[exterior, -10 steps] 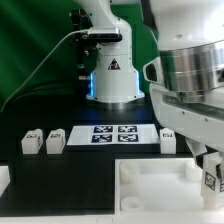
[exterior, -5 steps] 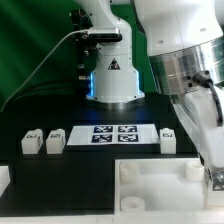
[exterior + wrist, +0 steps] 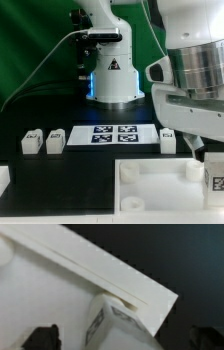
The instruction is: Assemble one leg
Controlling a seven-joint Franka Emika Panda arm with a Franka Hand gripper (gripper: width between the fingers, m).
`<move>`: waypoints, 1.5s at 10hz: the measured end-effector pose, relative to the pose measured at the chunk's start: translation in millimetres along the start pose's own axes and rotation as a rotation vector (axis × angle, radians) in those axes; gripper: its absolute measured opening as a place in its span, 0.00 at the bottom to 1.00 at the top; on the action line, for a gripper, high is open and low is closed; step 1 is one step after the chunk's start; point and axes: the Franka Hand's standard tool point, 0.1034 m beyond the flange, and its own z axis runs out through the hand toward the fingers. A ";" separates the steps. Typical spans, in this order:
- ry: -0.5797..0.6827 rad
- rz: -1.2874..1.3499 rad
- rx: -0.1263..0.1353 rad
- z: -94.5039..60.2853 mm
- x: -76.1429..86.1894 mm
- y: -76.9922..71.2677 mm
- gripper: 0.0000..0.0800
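Note:
A leg [image 3: 214, 175], a white post with a black-and-white tag, stands at the right corner of the large white tray-like piece [image 3: 150, 195], at the exterior view's right edge. My gripper [image 3: 212, 158] is straight above it. In the wrist view the leg [image 3: 118, 324] rises from the tray's corner [image 3: 60, 286] between my two dark fingers [image 3: 42, 337], with a gap showing on each side. The gripper is open around the leg and does not touch it. Three more legs [image 3: 30, 142] [image 3: 55, 140] [image 3: 168, 140] stand on the table.
The marker board [image 3: 115, 133] lies flat behind the tray, between the spare legs. The robot's base [image 3: 112, 75] stands at the back. The tray has raised corners [image 3: 128, 172]. A white piece [image 3: 4, 180] shows at the left edge.
My wrist has turned above the leg and the arm has shifted. The leg has stayed at the tray's right corner.

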 end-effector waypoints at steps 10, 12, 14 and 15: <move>0.037 -0.486 -0.054 2.9 11.3 3.4 0.37; 0.038 -0.201 -0.042 2.6 12.3 4.7 0.37; 0.023 0.191 -0.022 4.1 9.4 6.4 0.37; 0.009 0.384 -0.011 5.5 6.1 5.3 0.37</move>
